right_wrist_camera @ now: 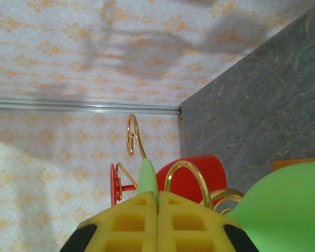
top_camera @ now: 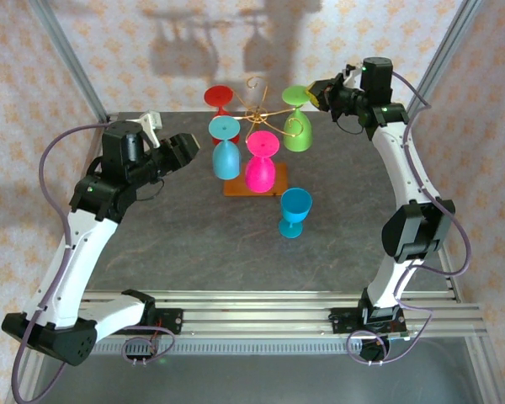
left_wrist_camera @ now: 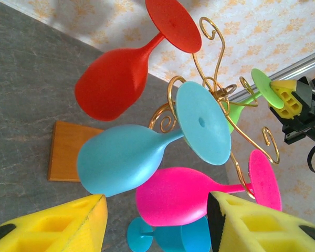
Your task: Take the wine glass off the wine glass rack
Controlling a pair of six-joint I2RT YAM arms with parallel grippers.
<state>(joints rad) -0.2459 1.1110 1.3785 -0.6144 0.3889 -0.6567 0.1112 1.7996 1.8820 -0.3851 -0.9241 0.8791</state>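
From overhead, the right gripper [top_camera: 314, 94] was closed on the foot of the green glass [top_camera: 296, 126]. That glass hung bowl-down from a curled arm on the right side of the rack [top_camera: 257, 114]. The left gripper [top_camera: 194, 145] stood partly open with nothing in it, just left of the light-blue glass [top_camera: 225, 156]. The pinch on the thin foot looked narrow. If the stem caught in the curl on the way out, the glass could twist free. The light rack could also tip on its wooden base [top_camera: 254, 185] and shake off the pink glass [top_camera: 261, 164] and red glass [top_camera: 220, 97]. A blue glass [top_camera: 295, 210] stood upright on the table [top_camera: 168, 244] just in front of the base, where a falling glass could knock it over.

From the left wrist, the yellow fingers [left_wrist_camera: 68, 226] were apart, with the light-blue and pink bowls close ahead. Any drift forward would probably bump them.

From the right wrist, the two pads [right_wrist_camera: 131, 220] met on the green edge, with gold wire just beyond them, so scraping the wire was likely.

The table was a grey, faintly veined sheet. Behind it stood a wall [top_camera: 67, 59] papered with pale orange flowers, with metal frame posts [top_camera: 76, 67] at the corners. The glasses cast shadows on the back wall.
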